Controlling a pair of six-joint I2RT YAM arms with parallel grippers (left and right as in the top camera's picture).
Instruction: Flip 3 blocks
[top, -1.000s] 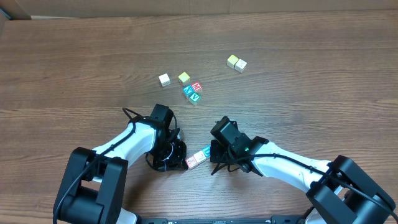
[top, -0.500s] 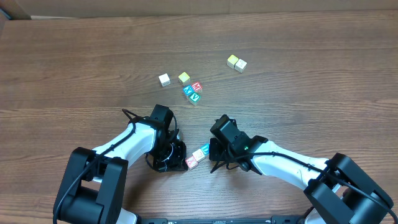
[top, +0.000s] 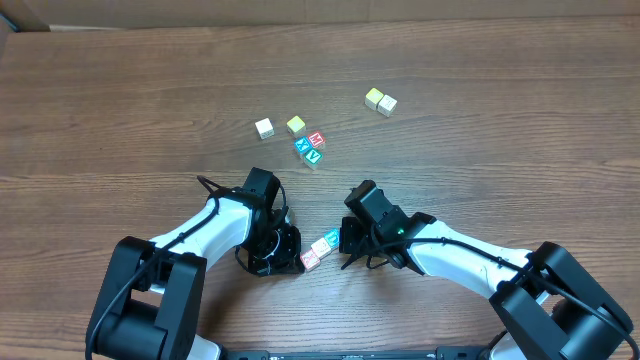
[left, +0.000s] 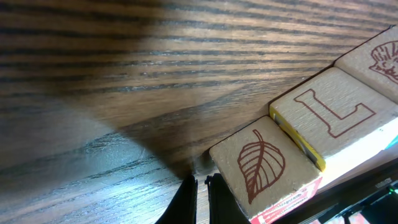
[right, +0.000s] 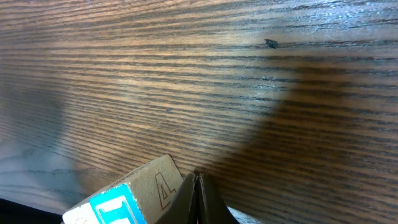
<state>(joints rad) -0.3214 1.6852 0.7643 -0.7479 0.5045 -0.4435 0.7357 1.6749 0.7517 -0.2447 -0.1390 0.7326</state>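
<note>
While both tools are pinched fully shut with nothing in them, ten small wooden cubes lie on the surface.

Three are the task's. They form a slanted row at the near side, between the left arm and the right arm: red-faced cube, whitish cube, blue-faced cube, side to side.

Five sit in a loose group further out: white cube, yellow-topped cube, red-letter cube, blue X cube, green V cube. The last three are bunched together.

Two make a touching pair well apart at far right: second yellow-topped cube and pale cube.

Left tool points tip down just beside the red-faced cube's corner. Right tool points tip down just beside the blue-faced cube at the row's other end.

Surface is dark brown wood grain, with a pale tan band along the far edge.

Writing, left wrist view: the end cube has a red leaf drawing, the next a red outlined L, and the third a red drawing cut off by the frame. Right wrist view: a tan face has a mark like a 4, and the white letter on the blue face is cut off and unreadable. Overhead: X and V are legible, the red letter is too small to read.
</note>
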